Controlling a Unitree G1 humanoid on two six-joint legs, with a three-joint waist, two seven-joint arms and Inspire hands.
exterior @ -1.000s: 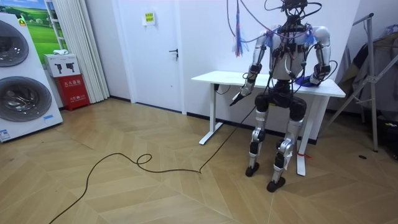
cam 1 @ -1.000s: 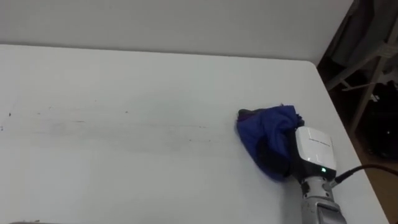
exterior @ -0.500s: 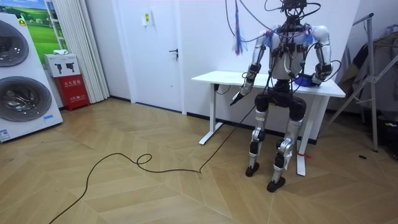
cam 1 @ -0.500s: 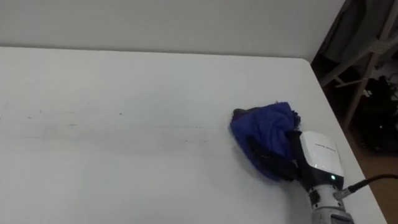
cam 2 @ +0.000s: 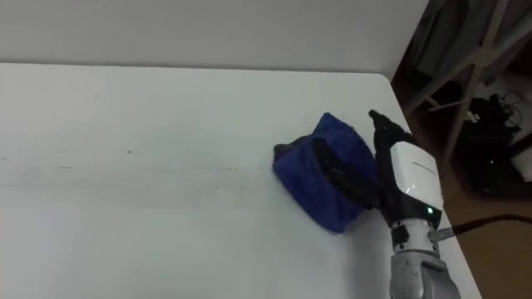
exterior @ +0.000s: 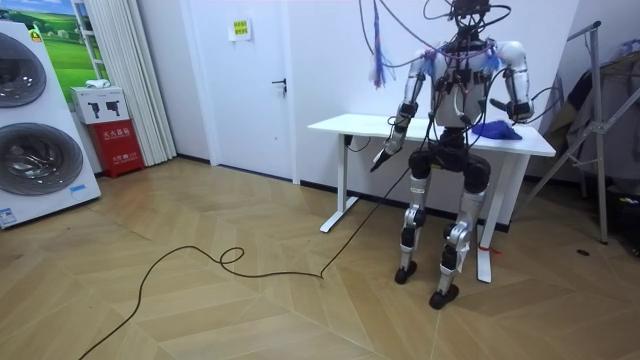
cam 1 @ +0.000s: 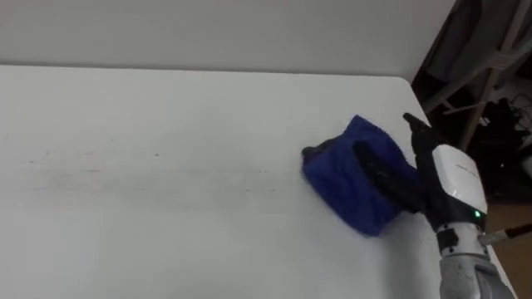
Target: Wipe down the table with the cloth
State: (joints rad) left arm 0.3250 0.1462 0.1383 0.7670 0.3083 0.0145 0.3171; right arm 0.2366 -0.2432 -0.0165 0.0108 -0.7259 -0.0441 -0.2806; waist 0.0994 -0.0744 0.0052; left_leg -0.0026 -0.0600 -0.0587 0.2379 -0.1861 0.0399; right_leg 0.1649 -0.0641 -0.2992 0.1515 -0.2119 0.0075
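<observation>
Robot stands at the front edge of the white rectangular table [cam 1: 166,216], facing it and the wall, near the table's right end.

Right hand [cam 1: 455,178] is just above the tabletop close to the right edge. Its dark fingers [cam 1: 382,174] are open over the top of the crumpled blue cloth [cam 1: 341,195], with the thumb sticking up on the far side. I read it as having let go of the cloth. The white back of the hand faces up and the forearm comes in from the lower right.

The cloth is bunched into a thick wad on the right part of the table, just left of the hand. Its underside looks to be on the surface; can't tell if the hand-side edge is raised off it.

A faint grey smear line [cam 1: 91,170] runs across the tabletop, left of the cloth and ending just short of it.

Left hand [exterior: 384,157] hangs low at the table's front edge on the room view's left, off the surface. Can't tell its finger state from here.

Around the room:
- a white door [exterior: 255,90] behind the table on the room view's left
- stacked white front-loading washing machines [exterior: 30,120] at the far left
- a grey metal rack [exterior: 600,120] past the table's right end
</observation>
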